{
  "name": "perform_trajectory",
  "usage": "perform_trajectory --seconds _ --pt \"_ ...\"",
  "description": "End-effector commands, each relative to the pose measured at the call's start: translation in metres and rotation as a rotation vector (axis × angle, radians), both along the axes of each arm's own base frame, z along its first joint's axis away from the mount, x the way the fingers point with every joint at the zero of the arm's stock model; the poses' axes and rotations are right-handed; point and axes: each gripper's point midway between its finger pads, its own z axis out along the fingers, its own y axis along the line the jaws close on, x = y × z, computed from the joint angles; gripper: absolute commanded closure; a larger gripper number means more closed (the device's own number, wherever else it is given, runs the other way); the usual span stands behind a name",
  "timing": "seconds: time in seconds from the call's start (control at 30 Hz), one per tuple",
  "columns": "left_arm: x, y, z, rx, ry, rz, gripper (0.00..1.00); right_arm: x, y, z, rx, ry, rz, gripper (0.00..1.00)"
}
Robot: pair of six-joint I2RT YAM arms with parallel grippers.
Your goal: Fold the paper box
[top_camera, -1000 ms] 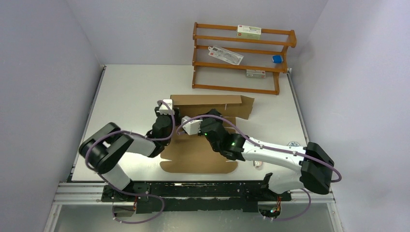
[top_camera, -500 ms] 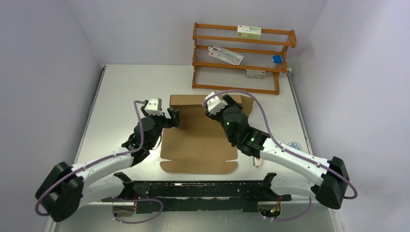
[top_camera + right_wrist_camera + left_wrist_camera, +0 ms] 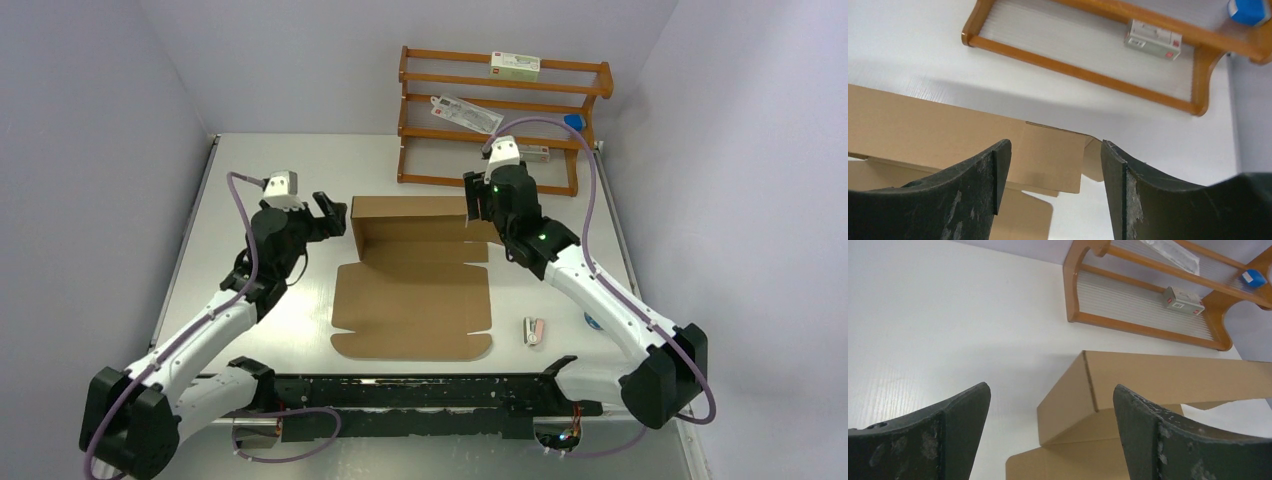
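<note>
**Top view.** The box [image 3: 410, 300] lies mid-table [image 3: 260, 190], partly folded. Its far panel stands upright along the back, a short side wall stands at the left end, and the near panel with its rounded flap lies flat toward the arm bases.

Your left gripper [image 3: 330, 212] hangs just left of the raised left corner, jaws wide apart and holding nothing. Between its fingers [image 3: 960, 425] you look at that corner.

Your right gripper [image 3: 478, 203] is at the right end of the upright panel, jaws likewise apart and empty. You cannot tell whether a finger touches the cardboard.

A wooden rack [image 3: 450, 56] stands behind the box, apart from it.
</note>
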Motion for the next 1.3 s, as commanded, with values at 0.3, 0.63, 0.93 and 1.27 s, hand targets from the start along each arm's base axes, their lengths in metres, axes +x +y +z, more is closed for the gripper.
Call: perform_trajectory --seconds 0.3,0.63,0.93,1.27 --pt "0.034 -0.026 -0.024 -0.088 0.141 -0.165 0.05 0.006 0.012 -0.046 0.248 0.208 -0.060 0.36" --pt "0.034 -0.047 -0.037 -0.127 0.187 -0.267 0.12 0.003 0.012 -0.065 0.311 0.237 -0.077 0.40" --pt "0.031 -0.048 -0.053 -0.125 0.223 -0.273 0.13 0.001 -0.003 -0.062 0.337 0.192 -0.136 0.38" --pt "0.029 -0.052 -0.058 -0.129 0.239 -0.299 0.14 0.003 0.014 -0.073 0.424 0.242 -0.091 0.35"
